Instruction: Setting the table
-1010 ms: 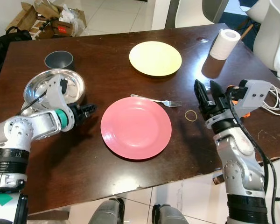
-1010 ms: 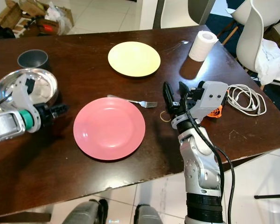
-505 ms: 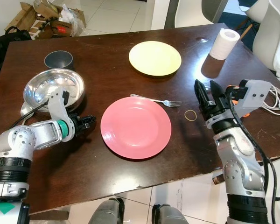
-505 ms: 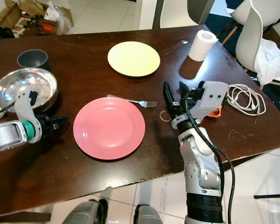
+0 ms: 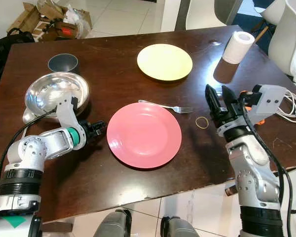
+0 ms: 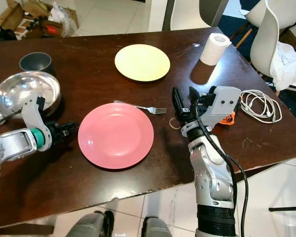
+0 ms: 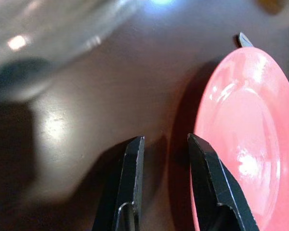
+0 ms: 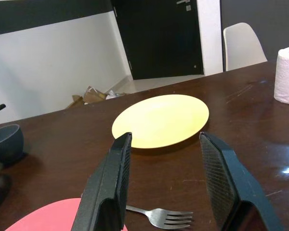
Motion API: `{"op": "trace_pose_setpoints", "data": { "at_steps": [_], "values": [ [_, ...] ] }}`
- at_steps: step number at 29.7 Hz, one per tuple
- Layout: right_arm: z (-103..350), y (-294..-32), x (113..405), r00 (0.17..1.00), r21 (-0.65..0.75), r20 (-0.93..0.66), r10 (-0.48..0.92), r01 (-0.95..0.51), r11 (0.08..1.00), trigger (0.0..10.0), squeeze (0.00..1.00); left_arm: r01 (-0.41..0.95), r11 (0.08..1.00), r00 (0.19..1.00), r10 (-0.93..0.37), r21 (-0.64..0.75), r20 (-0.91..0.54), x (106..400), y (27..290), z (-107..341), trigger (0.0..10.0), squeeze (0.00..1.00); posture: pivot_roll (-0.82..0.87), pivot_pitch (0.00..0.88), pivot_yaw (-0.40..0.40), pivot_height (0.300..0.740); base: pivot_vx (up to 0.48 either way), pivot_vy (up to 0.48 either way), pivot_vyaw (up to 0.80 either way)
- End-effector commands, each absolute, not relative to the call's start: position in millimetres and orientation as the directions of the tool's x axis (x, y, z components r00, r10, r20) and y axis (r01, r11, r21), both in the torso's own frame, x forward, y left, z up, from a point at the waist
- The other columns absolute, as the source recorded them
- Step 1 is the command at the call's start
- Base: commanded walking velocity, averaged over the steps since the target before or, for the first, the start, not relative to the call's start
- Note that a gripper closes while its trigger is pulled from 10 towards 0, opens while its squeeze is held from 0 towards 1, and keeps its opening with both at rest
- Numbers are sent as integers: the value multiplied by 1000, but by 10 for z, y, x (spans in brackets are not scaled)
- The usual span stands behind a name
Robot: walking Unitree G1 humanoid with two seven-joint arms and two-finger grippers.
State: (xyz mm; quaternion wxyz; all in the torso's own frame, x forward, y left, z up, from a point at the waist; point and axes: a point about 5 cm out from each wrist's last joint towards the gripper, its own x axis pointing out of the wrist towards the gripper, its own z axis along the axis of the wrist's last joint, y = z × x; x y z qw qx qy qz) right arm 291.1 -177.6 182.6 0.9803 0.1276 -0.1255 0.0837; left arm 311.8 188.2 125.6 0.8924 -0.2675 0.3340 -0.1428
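Head views, dark brown wooden table [image 5: 113, 74] seen from above. A round, glossy pink plate [image 5: 144, 135] lies flat near the table's centre, its surface bare and its rim intact. At its 12 o'clock, well apart, lies a round pale yellow plate [image 5: 165, 61], likewise bare. A silver metal fork [image 5: 166, 106] lies just off the pink plate's rim at about 1 o'clock, tines pointing toward 3 o'clock; whether its handle touches the rim cannot be told. A small tan rubber band [image 5: 202, 121] lies at the pink plate's 3 o'clock. A shiny stainless-steel bowl [image 5: 56, 92] sits at 10 o'clock, a dark grey bowl [image 5: 62, 62] beyond it, and a white paper roll [image 5: 238, 40] at 2 o'clock near the far corner.

The left gripper [image 7: 164, 144] hangs low over the table at the pink plate's 9 o'clock, fingers slightly parted and holding nothing; in the left wrist view one finger lies close beside the plate's rim. The right gripper [image 5: 218, 101] stands raised at the plate's 3 o'clock, fingers spread wide and empty, aimed toward the yellow plate.

Judged step: the left gripper appears set to take or shift the pink plate by its rim. To do this well, one finger should pass under the rim and the other over it. The glazed surface is likely slippery, so a firm, level hold is advisable. The fork should be kept clear of the sliding plate.
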Motion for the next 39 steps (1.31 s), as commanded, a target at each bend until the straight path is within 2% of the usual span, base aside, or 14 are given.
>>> {"op": "trace_pose_setpoints", "data": {
  "at_steps": [1, 8, 14, 24, 28, 29, 31, 32, 33, 34, 35, 39],
  "values": [
    [1829, -1793, 2890, 956, 229, 266, 123, -187, 955, 10000, 0, 49, 828, 654, -450, -559, -608, 2982, 1816, 1007, 10000, 0, 98, 63, 48, 740, 0, 0, 0],
    [1828, -1794, 2889, 956, 229, 265, 122, -186, 956, 10000, 0, 51, 800, 584, -509, -597, -632, 2848, 1674, 858, 10000, 0, 95, 64, 48, 740, 0, 0, 0],
    [1832, -1799, 2890, 956, 227, 266, 121, -184, 956, 10000, 0, 22, 771, 578, -529, -636, -621, 2838, 1643, 831, 10000, 0, 93, 65, 50, 740, 0, 0, 0],
    [1825, -1808, 2882, 957, 228, 264, 119, -182, 957, 10000, 0, -51, 815, 571, -451, -578, -686, 2775, 1788, 618, 10000, 0, 90, 61, 47, 740, 0, 0, 0],
    [1842, -1806, 2893, 956, 221, 266, 126, -187, 957, 10000, 0, -43, 789, 561, -489, -613, -668, 2764, 1664, 601, 10000, 0, 84, 54, 42, 740, 0, 0, 0],
    [1848, -1806, 2897, 955, 219, 267, 128, -189, 957, 10000, 0, -34, 782, 556, -503, -623, -662, 2766, 1612, 602, 8980, 0, 82, 52, 40, 740, 0, 0, 0],
    [1848, -1806, 2897, 955, 219, 267, 128, -189, 957, 10000, 0, -34, 782, 556, -503, -623, -662, 2766, 1612, 602, 8980, 0, 82, 52, 40, 740, 0, 0, 0],
    [1851, -1807, 2898, 955, 218, 268, 129, -190, 957, 10000, 0, -28, 776, 552, -514, -630, -657, 2769, 1574, 607, 4000, 0, 82, 52, 40, 740, 0, 0, 0],
    [1852, -1808, 2898, 955, 217, 268, 129, -190, 957, 10000, 0, -21, 774, 550, -520, -633, -654, 2774, 1548, 612, 1020, 0, 82, 52, 40, 740, 0, 0, 0],
    [1852, -1808, 2898, 955, 217, 268, 129, -190, 957, 10000, 0, -21, 774, 550, -520, -633, -654, 2774, 1548, 612, 1020, 0, 82, 52, 40, 740, 0, 0, 0],
    [1853, -1808, 2896, 955, 216, 269, 129, -190, 958, 10000, 0, -18, 773, 549, -523, -635, -652, 2779, 1536, 614, 0, 0, 82, 52, 40, 740, 0, 0, 0],
    [1852, -1811, 2894, 955, 215, 269, 128, -189, 958, 10000, 0, -12, 772, 548, -526, -636, -650, 2791, 1527, 607, 0, 0, 78, 44, 42, 740, 0, 0, 0]
  ]
}}
